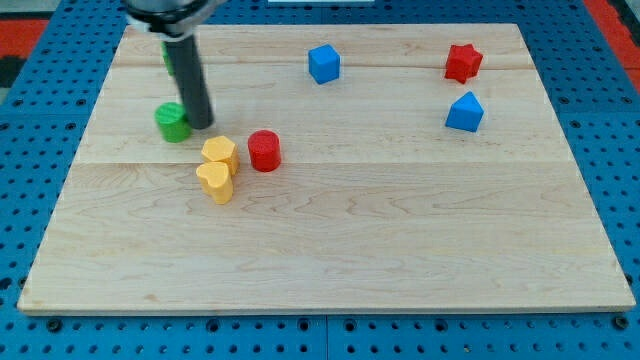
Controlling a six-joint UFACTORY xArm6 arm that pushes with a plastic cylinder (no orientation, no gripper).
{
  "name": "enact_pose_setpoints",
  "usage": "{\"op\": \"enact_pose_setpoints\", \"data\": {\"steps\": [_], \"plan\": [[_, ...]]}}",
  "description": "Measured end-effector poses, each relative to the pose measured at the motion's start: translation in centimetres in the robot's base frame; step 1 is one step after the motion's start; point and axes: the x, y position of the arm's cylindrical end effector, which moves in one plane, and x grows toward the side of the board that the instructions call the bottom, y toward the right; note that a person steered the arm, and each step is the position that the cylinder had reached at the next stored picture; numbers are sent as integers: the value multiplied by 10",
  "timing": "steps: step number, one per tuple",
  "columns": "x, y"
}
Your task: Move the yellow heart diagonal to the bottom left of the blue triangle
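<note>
Yellow heart [214, 183] well apart from blue triangle [464, 112]; push not begun (no fingers fitted); your tip [202, 126] beside green block [172, 122].

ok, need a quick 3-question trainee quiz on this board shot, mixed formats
1. True or false: the yellow heart-shaped block touches the yellow hexagonal block.
2. Multiple choice: which block is my tip right next to?
A. the red star-shaped block
B. the green round block
C. the blue cube
3. Fill in: the blue triangular block sits near the view's ____ edge of the wooden board.

Key: 1 true. 2 B; the tip stands just to the view's right of it. 3 right.
</note>
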Motion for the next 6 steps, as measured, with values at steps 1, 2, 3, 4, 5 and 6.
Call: {"op": "enact_pose_setpoints", "data": {"steps": [1,2,3,4,5,6], "plan": [[0,-49],[25,-23],[67,-23],[84,-17],[95,-6],[100,41]]}}
